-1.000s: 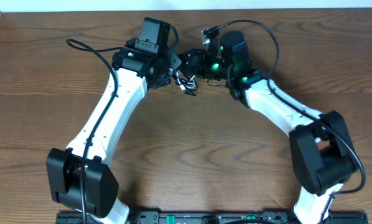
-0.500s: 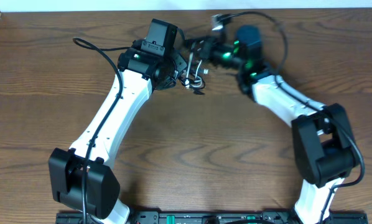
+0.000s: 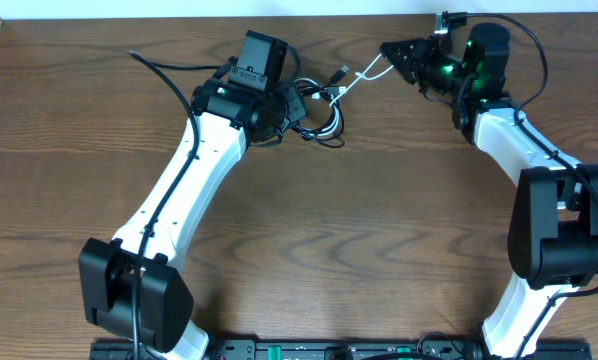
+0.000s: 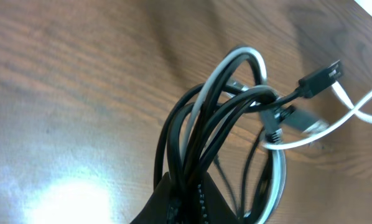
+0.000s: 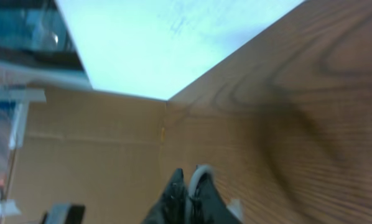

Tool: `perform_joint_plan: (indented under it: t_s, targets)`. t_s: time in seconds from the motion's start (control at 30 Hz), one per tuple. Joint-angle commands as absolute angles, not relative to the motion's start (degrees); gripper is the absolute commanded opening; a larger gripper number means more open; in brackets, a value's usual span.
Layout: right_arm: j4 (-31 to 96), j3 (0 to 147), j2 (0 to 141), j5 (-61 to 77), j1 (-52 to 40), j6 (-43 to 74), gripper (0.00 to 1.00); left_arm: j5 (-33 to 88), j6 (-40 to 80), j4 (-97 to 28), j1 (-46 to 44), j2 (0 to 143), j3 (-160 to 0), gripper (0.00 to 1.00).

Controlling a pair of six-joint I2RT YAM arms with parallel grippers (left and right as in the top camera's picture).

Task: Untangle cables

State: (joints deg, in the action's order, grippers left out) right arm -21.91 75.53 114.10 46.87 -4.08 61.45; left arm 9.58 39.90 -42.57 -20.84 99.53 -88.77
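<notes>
Cables [image 4: 189, 149] in left tool [image 4: 185, 194]

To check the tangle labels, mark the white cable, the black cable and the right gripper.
white cable [image 4: 243, 52], left wrist view, top of its arched loop.
black cable [image 4: 183, 155], left wrist view, bundled strands low in the frame.
right gripper [image 3: 389, 52], overhead view, midway between its fingertips.

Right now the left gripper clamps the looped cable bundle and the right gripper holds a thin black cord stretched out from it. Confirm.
Wrong colour: the right gripper holds a thin white cord, as the overhead view shows. The rest stands.
</notes>
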Motion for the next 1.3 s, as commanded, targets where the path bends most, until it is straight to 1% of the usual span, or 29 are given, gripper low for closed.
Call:
perform_joint_plan:
  t_s: [0.0,0.03,0.1,0.2,0.3,0.47,0.53,0.7,0.77,0.87,0.93,0.97,1.0,1.13,1.27]
  targets:
    - [-23.4,76.1,114.0,51.1,-2.7,56.4,0.13,10.0,30.5,-41.1,-20.6,98.1,-88.7,0.08]
    - [-24.0,76.1,114.0,52.6,-2.8,56.2,0.16,10.0,28.6,-40.5,-20.6,98.1,-88.7,0.07]
    - [-25.8,76.1,114.0,55.7,-3.0,56.1,0.17,10.0,25.5,-39.5,-20.6,98.1,-88.7,0.07]
    - [-30.5,76.1,113.9,61.0,-3.1,56.4,0.16,10.0,22.1,-38.2,-20.6,98.1,-88.7,0.08]
    - [-33.3,76.1,113.2,64.3,-3.4,57.1,0.14,10.1,21.4,-37.3,-20.6,98.1,-88.7,0.08]
    - [-33.2,76.1,111.9,68.7,-4.1,54.7,0.14,10.3,19.6,-36.9,-20.6,98.1,-88.7,0.08]
    - [-33.1,76.1,111.9,70.6,-4.3,54.3,0.15,12.9,16.6,-36.4,-20.4,98.1,-88.7,0.07]
    - [-29.5,76.1,111.9,72.6,-4.9,49.6,0.14,23.9,8.5,-32.7,-18.7,98.1,-88.7,0.07]
    - [-26.5,76.1,111.9,71.4,-5.0,46.2,0.17,27.4,7.5,-31.3,-17.4,98.1,-88.7,0.07]
    - [-17.1,76.1,111.9,65.0,-4.8,39.6,0.18,34.0,7.6,-29.6,-14.6,98.1,-88.7,0.07]
    - [-10.4,76.1,111.9,58.2,-4.1,35.7,0.19,36.9,9.7,-29.3,-12.6,98.1,-88.7,0.07]
    - [-6.4,76.1,111.9,53.4,-3.7,33.6,0.22,37.0,15.2,-29.4,-10.8,98.1,-88.7,0.07]
    - [-5.1,76.1,111.9,52.3,-3.6,32.7,0.24,37.0,19.0,-29.5,-9.7,98.1,-88.7,0.07]
    - [-4.5,76.1,111.9,54.4,-3.8,31.8,0.36,37.0,35.0,-29.9,-6.6,98.1,-88.7,0.07]
    - [-6.7,76.1,111.9,61.2,-5.8,31.6,0.43,37.0,49.3,-29.9,-5.6,98.1,-88.7,0.08]
